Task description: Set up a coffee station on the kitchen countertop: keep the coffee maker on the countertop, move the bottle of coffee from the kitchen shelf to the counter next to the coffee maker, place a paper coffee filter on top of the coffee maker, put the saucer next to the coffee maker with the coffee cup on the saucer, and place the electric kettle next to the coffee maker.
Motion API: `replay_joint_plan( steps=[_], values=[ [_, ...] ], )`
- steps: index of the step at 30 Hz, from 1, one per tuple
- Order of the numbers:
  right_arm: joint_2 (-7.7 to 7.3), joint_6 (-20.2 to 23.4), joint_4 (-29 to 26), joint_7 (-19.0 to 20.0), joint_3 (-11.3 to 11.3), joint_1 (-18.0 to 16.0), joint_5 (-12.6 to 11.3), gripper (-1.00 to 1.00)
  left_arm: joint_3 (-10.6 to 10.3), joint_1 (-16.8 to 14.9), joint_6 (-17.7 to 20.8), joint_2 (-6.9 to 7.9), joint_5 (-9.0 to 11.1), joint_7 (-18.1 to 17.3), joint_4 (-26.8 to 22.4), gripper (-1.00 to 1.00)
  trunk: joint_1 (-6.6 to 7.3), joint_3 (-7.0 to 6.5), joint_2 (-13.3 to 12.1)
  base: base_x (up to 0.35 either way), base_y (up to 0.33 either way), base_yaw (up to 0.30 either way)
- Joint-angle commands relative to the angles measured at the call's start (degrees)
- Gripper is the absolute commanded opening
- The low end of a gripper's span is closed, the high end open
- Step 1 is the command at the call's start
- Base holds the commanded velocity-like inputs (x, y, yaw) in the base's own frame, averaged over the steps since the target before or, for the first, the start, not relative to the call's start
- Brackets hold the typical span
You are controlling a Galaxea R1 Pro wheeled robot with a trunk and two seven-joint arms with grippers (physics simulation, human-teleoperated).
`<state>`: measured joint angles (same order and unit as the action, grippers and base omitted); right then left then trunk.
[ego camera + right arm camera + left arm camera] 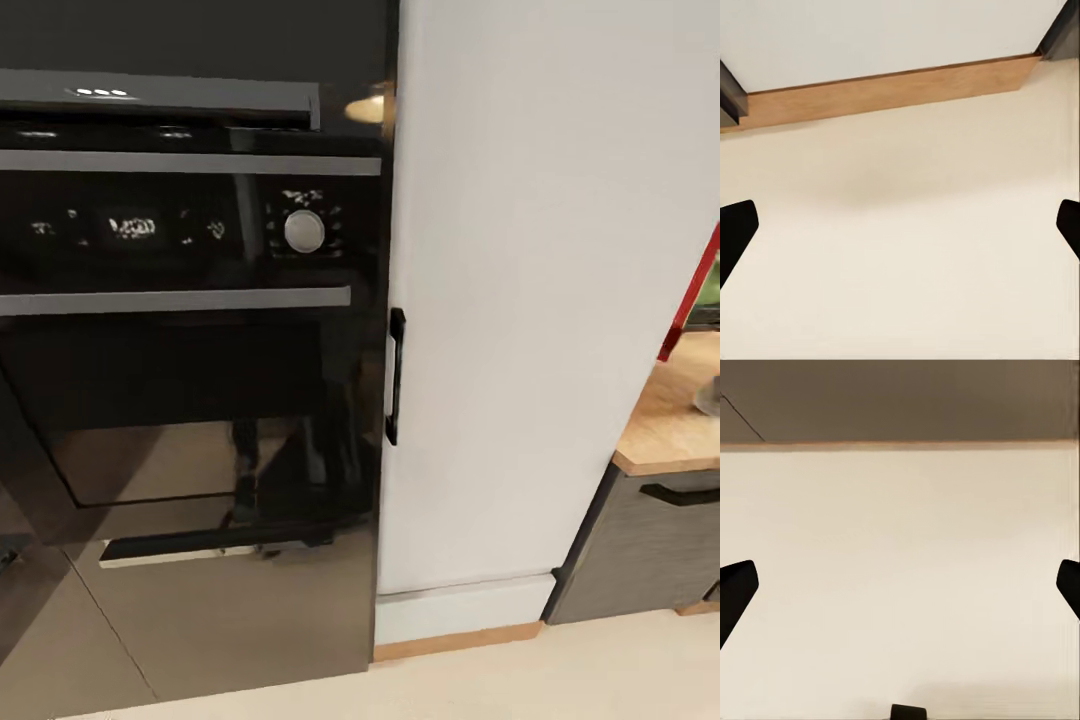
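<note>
Facing a black oven (180, 330) beside a tall white cabinet (540, 300) with a wooden countertop (670, 420) at the far right edge, the robot holds its left hand (900, 589) and right hand (900, 229) wide and empty above the pale floor (915, 255), no coffee things in sight.

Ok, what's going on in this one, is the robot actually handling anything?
No, it is handling nothing here. The head view faces a black built-in oven beside a tall white cabinet with a black handle. A wooden countertop edge shows at far right, with something grey on it too cut off to identify. The left hand and right hand are both open and empty, pointing down over the pale floor. It looks to be in transit.
</note>
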<state>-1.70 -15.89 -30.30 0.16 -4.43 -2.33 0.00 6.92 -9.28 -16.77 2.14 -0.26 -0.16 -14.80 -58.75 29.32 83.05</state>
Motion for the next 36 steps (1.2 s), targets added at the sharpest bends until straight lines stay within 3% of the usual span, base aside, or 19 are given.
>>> replay_joint_plan(
  steps=[1, 18, 36],
  values=[
    [0.02, -0.19, 0.06, 0.02, -0.05, -0.05, 0.0, 1.0, 0.16, -0.03, -0.19, 0.01, -0.02, -0.02, 0.04, 1.0, 0.02, 0.14, 0.03, -0.201, -0.17, -0.155],
    [0.03, -0.19, 0.06, 0.02, -0.05, -0.05, 0.0, 1.0, 0.18, -0.04, -0.19, 0.05, -0.09, -0.02, 0.04, 1.0, 0.02, 1.57, 0.03, -0.136, -0.238, -0.16],
    [0.03, -0.19, 0.02, 0.02, -0.07, -0.05, 0.0, 1.0, 0.39, -0.04, -0.19, 0.06, -0.01, -0.02, 0.04, 1.0, 0.02, 2.25, 0.03, 0.116, -0.27, -0.256]
  ],
)
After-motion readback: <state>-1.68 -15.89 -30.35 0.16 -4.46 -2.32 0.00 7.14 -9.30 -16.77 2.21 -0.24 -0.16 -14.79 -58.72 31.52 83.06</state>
